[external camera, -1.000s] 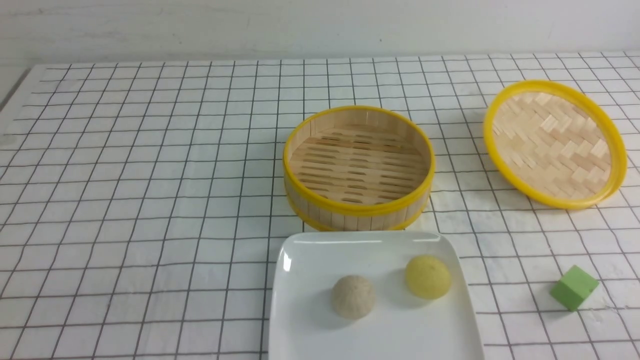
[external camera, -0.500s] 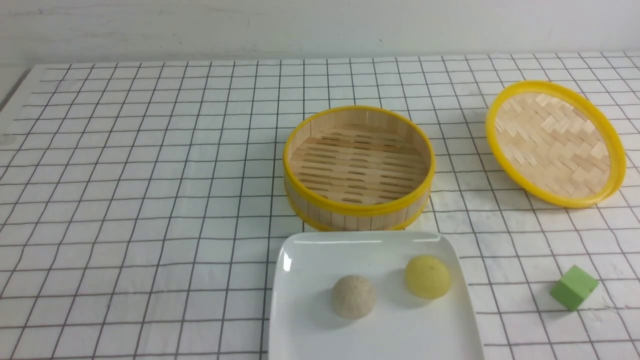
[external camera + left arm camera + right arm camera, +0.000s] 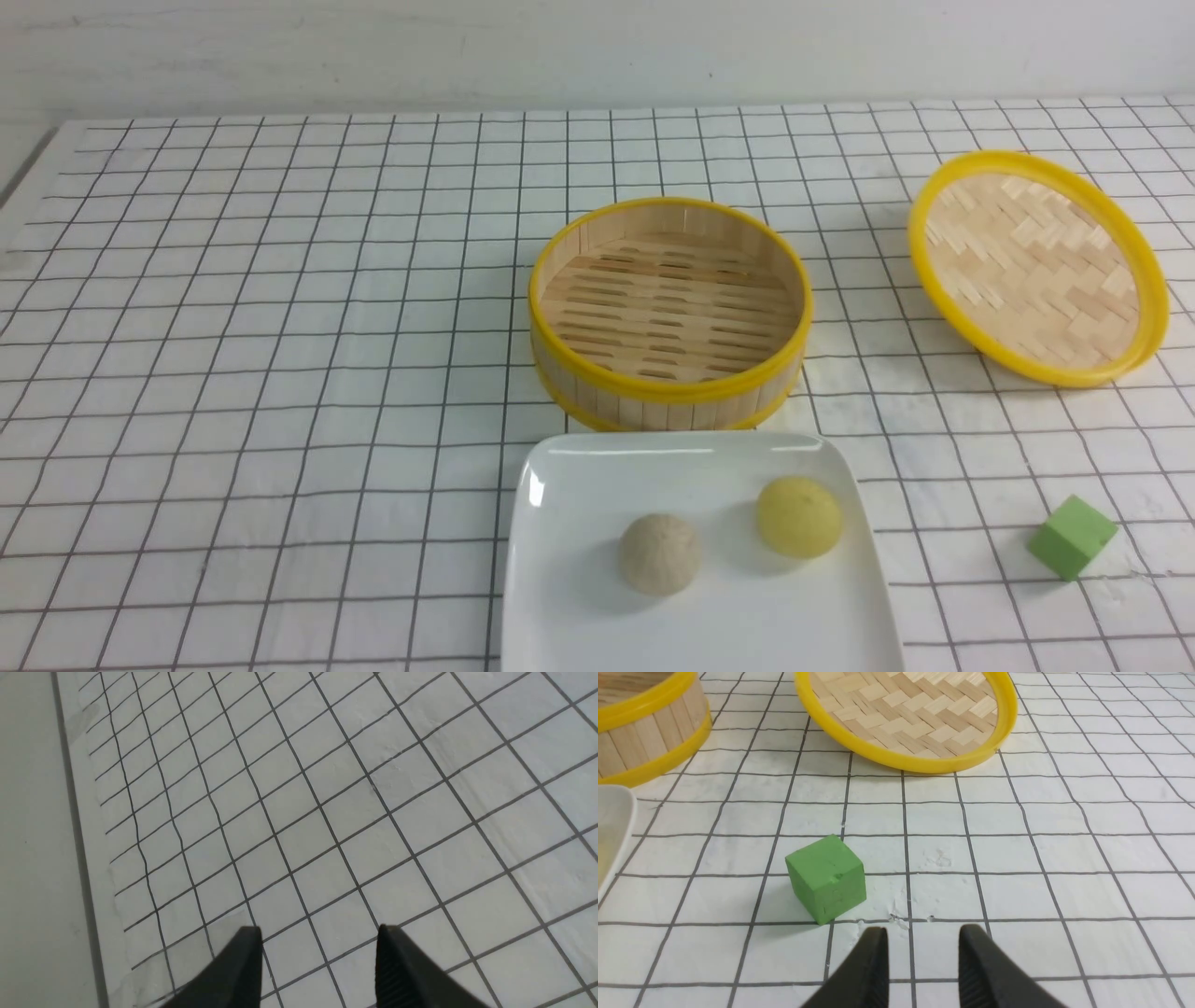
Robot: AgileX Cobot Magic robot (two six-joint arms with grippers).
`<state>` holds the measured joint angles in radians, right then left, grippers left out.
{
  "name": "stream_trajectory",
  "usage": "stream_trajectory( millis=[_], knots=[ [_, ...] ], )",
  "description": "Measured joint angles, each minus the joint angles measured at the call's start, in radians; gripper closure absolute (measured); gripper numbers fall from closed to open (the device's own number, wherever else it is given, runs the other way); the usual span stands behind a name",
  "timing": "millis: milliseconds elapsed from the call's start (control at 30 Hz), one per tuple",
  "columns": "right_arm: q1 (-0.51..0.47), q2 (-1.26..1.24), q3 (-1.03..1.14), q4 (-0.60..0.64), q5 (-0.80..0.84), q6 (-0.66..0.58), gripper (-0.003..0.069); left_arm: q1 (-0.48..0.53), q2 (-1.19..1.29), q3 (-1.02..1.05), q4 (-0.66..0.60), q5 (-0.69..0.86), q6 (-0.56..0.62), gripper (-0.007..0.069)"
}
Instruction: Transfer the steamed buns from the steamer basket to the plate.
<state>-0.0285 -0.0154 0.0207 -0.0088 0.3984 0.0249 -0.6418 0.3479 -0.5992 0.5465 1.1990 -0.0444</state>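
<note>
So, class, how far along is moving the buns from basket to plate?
Done: the beige-grey bun and the yellow bun both sit on the plate; the steamer basket holds nothing. In hand: nothing, the left gripper and right gripper are open and empty. Left: seemingly nothing.

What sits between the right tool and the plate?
The green cube sits roughly on that line, on the gridded cloth between the right tool and the plate. The right wrist view shows it.
</note>
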Motion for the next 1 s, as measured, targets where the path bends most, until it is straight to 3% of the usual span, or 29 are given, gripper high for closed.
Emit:
stream_trajectory(
  millis=[267,533,567,600,700,833,1000],
  knots=[
    [0.000,0.000,0.000,0.000,0.000,0.000,0.0419,0.000,0.000,0.000,0.087,-0.103,-0.028,0.0270],
    [0.000,0.000,0.000,0.000,0.000,0.000,0.0419,0.088,0.000,0.000,0.069,-0.420,-0.241,0.0270],
    [0.000,0.000,0.000,0.000,0.000,0.000,0.0419,0.141,0.000,0.003,0.042,-0.493,-0.306,0.0270],
    [0.000,0.000,0.000,0.000,0.000,0.000,0.0419,0.149,0.000,0.006,0.038,-0.501,-0.319,0.0270],
    [0.000,0.000,0.000,0.000,0.000,0.000,0.0419,0.306,0.000,0.086,-0.059,-0.644,-0.370,0.0270],
    [-0.001,0.000,0.000,0.000,0.000,0.000,0.0419,0.446,0.000,0.230,-0.182,-0.808,-0.352,0.0270],
    [-0.003,0.000,0.000,0.000,0.000,0.000,0.0419,0.535,-0.081,0.418,-0.367,-0.974,-0.275,0.0270]
  ],
)
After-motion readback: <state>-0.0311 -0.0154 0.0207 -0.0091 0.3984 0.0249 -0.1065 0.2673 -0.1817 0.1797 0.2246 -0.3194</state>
